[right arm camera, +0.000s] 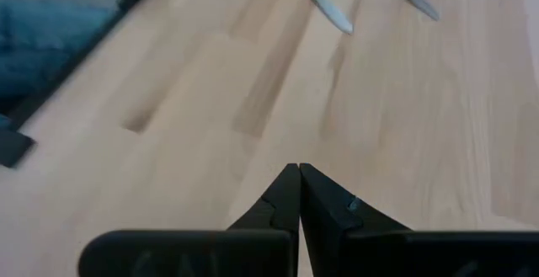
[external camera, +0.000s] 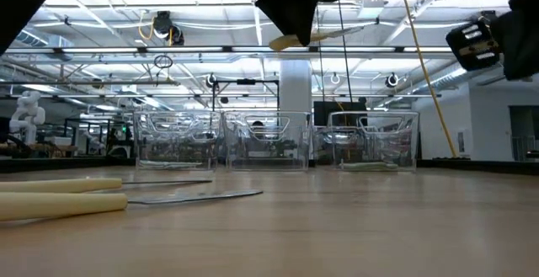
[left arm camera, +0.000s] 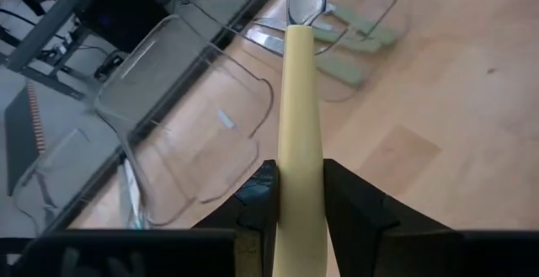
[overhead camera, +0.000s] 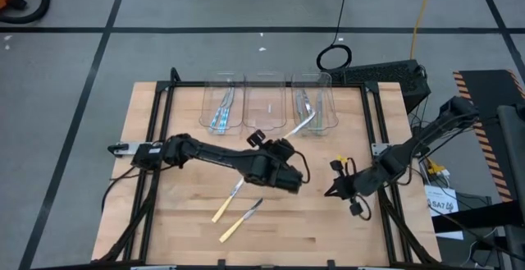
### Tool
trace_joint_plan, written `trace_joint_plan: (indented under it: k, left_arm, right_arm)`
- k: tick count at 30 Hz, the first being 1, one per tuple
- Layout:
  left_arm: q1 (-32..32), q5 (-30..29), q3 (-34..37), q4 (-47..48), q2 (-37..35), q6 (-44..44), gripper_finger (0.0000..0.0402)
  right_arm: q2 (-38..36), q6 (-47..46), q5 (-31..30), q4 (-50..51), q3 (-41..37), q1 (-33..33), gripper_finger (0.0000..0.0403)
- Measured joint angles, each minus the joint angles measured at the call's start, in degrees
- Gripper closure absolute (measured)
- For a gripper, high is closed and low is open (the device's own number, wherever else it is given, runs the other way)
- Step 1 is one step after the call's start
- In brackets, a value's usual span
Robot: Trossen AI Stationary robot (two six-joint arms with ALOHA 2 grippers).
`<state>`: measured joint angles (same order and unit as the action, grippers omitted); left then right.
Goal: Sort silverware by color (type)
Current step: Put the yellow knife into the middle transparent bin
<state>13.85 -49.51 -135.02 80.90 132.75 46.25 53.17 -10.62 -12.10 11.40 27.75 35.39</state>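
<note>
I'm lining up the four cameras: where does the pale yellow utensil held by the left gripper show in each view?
High view: held utensil above table centre, reaching toward the right bin.
Low view: top centre, raised high.
Left wrist view: centre, clamped between the fingers.
Right wrist view: not in it.
Shared landmark: the clear bins.

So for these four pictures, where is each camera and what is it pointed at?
High: overhead, looking straight down on the wooden table; both dark arms show.
Low: at tabletop height, facing three clear plastic bins; arms enter from above.
Left wrist: on the left arm, over the table, facing the bins; left pincer grips a pale yellow-handled utensil.
Right wrist: on the right arm, facing bare tabletop; right pincer shut, empty.
Shared: high and low views both show that held utensil.
</note>
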Motion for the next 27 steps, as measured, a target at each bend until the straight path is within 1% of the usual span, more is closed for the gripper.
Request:
trace_joint_plan:
  k: [7,10,14,19,27]
  left_arm:
    - [-3.35,0.11,0.02,0.31,-0.57,-3.51,0.032]
    - [-4.94,1.45,0.02,0.45,-0.55,-5.39,0.032]
    - [-7.28,3.11,0.02,0.93,-0.54,-7.68,0.032]
    - [-10.17,3.42,0.02,2.17,-0.5,-8.55,0.032]
    - [-15.59,5.15,0.02,4.91,-0.48,-8.46,0.032]
  right_arm:
    - [6.88,-1.26,-4.41,-1.07,-0.02,1.78,0.0401]
    - [9.13,-0.53,-6.04,-1.28,-0.02,1.78,0.0401]
    - [11.28,1.29,-6.12,-2.49,-0.02,1.76,0.0401]
    - [13.05,3.32,-6.1,-3.47,-0.02,1.76,0.0401]
    - [13.5,4.01,-6.1,-3.45,-0.04,1.76,0.0401]
